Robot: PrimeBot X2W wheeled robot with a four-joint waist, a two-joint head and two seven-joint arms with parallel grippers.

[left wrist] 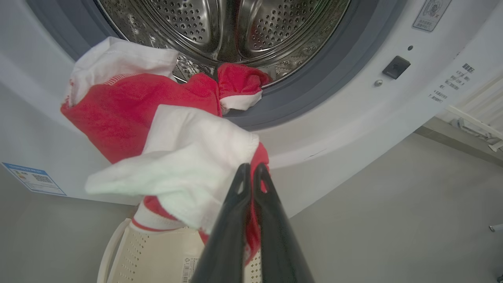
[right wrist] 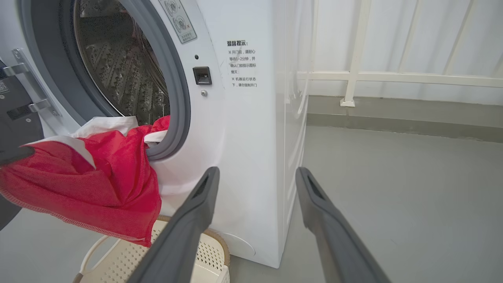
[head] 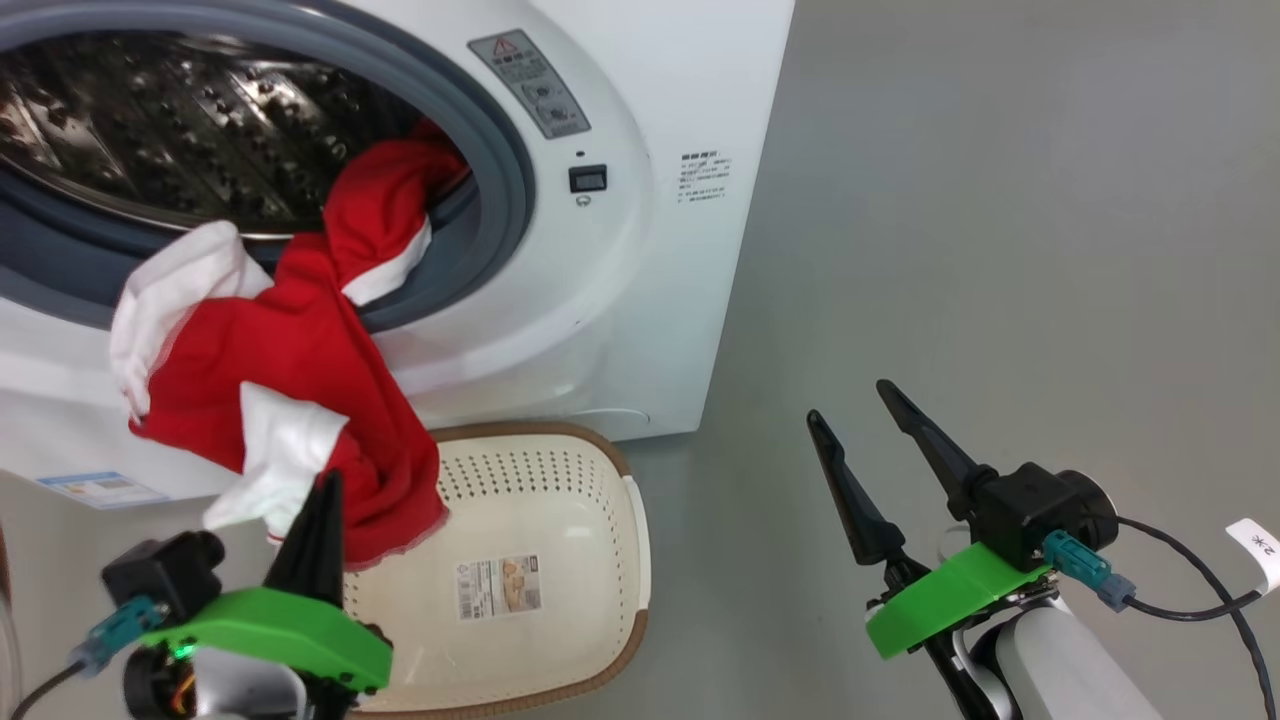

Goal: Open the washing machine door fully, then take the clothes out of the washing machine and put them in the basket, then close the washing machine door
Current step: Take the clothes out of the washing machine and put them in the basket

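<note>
head view: clothes (head: 300, 370) cover the basket's (head: 545, 475) left edge.

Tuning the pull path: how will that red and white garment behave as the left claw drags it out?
Likely floppy: the garment sags in folds from the drum to the left claw. Probably light: one pinched edge carries it. Its tail lies over the grey seal, so it may snag there.

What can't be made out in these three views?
Right wrist view: washing machine door cut off by left edge; opening angle unknown.
Head view: drum floor hidden behind clothes; leftovers unknown.
Head view: basket sticker print too small to read.
Head view: left end effector hides basket's near corner.
</note>
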